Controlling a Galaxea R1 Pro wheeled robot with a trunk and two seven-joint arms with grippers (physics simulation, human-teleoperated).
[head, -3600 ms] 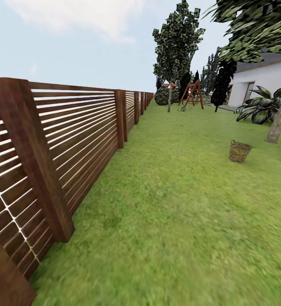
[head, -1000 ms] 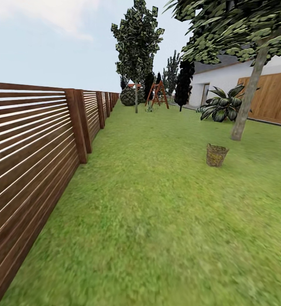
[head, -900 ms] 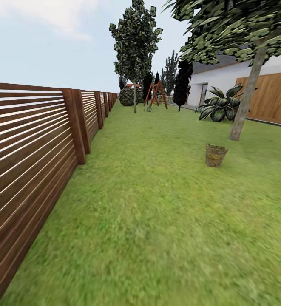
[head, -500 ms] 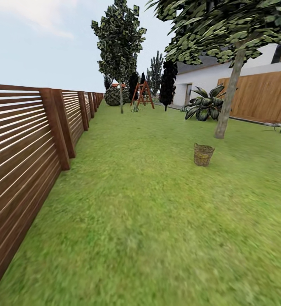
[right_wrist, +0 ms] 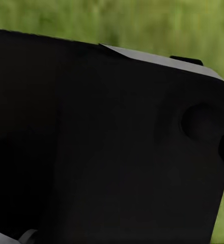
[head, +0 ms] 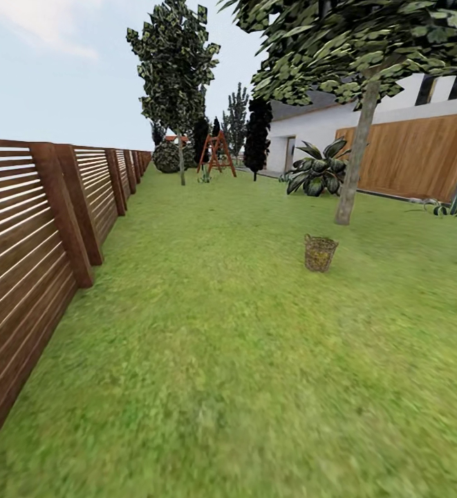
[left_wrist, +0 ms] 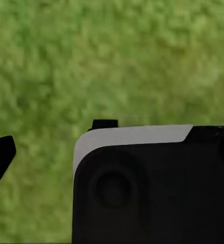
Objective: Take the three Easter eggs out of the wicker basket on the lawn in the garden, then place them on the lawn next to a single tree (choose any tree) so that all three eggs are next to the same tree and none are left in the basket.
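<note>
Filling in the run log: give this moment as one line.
phase: approach | brown wicker basket: upright on green lawn | nearest: pale-trunked tree beyond it | eggs: too small to tell | grippers: cannot tell

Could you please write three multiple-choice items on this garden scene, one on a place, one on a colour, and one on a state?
1. Where does the wicker basket stand?
A. On the lawn, in front of the pale-trunked tree
B. Against the slatted fence
C. On the house's doorstep

2. What colour is the slatted fence along the left of the head view?
A. White
B. Dark brown
C. Blue

3. How does the basket stand?
A. Tipped on its side
B. Upside down
C. Upright, mouth upward

Answers:
1. A, since the basket sits on open grass just short of that trunk, well away from the fence.
2. B, since its posts and slats are dark brown wood.
3. C, since its braided rim is on top and its narrower base rests on the grass.
</note>
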